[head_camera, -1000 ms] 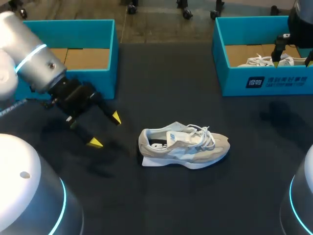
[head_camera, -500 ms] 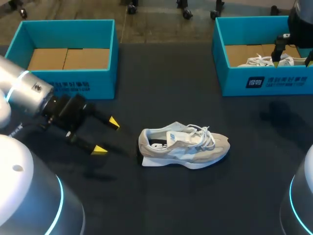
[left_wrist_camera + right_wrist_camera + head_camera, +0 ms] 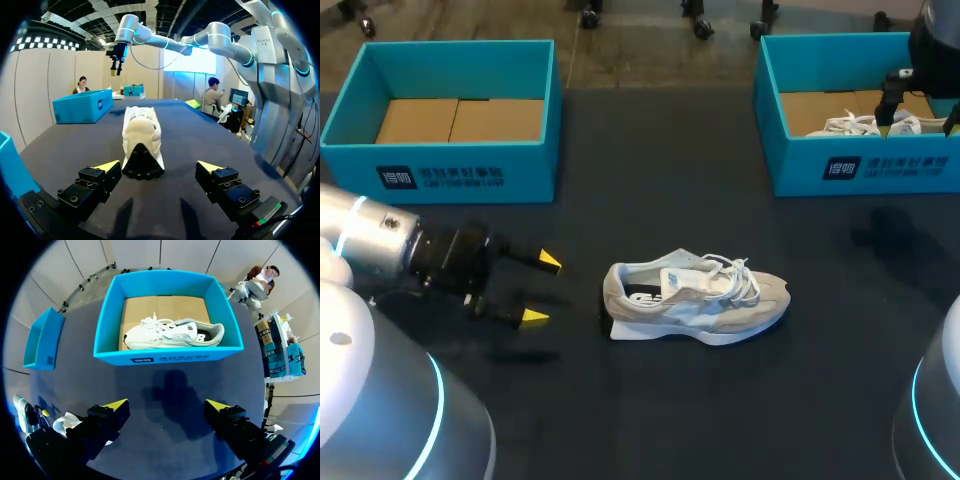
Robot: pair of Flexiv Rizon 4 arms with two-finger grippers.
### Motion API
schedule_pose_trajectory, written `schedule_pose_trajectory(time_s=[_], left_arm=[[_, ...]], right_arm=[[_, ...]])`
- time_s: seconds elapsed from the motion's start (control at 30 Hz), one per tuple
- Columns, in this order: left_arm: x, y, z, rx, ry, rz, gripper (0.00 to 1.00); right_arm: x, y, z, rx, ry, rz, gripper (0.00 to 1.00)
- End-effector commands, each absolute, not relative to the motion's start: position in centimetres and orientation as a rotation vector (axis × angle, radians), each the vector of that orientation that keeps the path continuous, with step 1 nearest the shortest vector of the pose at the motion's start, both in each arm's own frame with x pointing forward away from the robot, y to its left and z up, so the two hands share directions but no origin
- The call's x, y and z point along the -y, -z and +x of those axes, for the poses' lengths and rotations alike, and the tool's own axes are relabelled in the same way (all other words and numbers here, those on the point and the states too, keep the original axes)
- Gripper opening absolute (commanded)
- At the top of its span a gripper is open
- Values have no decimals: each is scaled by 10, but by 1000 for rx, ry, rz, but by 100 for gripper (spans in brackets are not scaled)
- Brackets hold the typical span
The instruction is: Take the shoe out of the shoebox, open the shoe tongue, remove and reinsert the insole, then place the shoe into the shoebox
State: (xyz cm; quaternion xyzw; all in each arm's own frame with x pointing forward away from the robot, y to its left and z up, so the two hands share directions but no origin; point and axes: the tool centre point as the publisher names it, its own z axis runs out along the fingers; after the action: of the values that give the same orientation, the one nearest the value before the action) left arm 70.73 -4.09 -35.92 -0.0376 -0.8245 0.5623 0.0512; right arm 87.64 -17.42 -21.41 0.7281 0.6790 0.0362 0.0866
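**Sneaker on the table, ahead of the spread left fingers**

The grey-and-white lace-up sneaker (image 3: 695,295) stands on the dark table (image 3: 670,420). Its heel faces the left gripper (image 3: 542,290), whose fingers are spread wide and do not touch it. The right gripper (image 3: 167,404), fingers also spread and holding nothing, hangs above a teal cardboard shoebox (image 3: 165,358) holding a second white sneaker (image 3: 172,334).

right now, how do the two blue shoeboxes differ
The left shoebox is empty, showing only its cardboard floor; the right shoebox holds a white shoe. The right gripper hangs high by the right shoebox; the left gripper sits low, away from the left shoebox, facing the grey shoe on the table. Both are teal and open-topped.
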Motion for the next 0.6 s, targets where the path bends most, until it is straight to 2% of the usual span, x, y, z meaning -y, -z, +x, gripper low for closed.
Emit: schedule_pose_trajectory(time_s=[0.03, 0.6], left_arm=[[41, 374, 714, 2486, -1748, -130, 100], [41, 377, 714, 2490, -1755, -128, 100]], right_arm=[[175, 214, 876, -2023, -112, 2169, 100], [175, 214, 876, -2023, -112, 2169, 100]])
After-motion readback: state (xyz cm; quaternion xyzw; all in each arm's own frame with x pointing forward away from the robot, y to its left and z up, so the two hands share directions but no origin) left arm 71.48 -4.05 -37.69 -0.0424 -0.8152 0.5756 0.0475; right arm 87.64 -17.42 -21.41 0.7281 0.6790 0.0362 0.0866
